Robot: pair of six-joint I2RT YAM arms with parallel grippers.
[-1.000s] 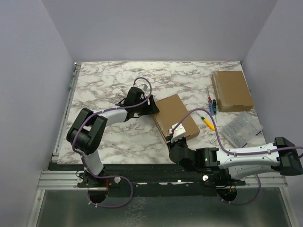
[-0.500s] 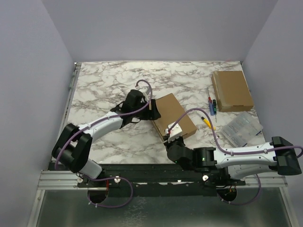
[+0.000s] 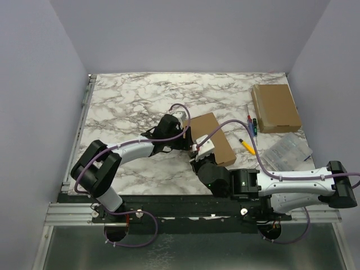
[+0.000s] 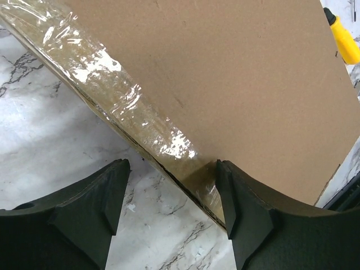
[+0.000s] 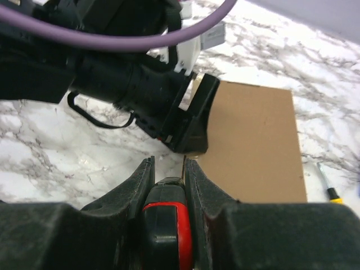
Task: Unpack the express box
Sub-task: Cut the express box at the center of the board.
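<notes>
The express box (image 3: 214,135) is a flat brown cardboard carton with clear tape along its edge, lying mid-table. My left gripper (image 3: 188,139) is open at the box's left edge. In the left wrist view (image 4: 171,194) its jaws straddle the taped edge (image 4: 140,112), with one finger over the box and one over the marble. My right gripper (image 3: 202,153) is at the box's near-left corner, shut on a red and black cutter (image 5: 167,225). In the right wrist view the box (image 5: 253,140) lies just ahead, and the left gripper (image 5: 191,121) is close in front.
A second cardboard box (image 3: 275,107) lies at the back right. Beside the express box are a yellow-handled tool (image 3: 246,145), small screwdrivers (image 3: 251,125) and a clear plastic pack (image 3: 288,152). The two grippers are very close together at the box's left edge.
My left gripper has moved right and nearer along the box's left edge. My right gripper has moved up and left to the box's near-left corner. The box has shifted slightly.
</notes>
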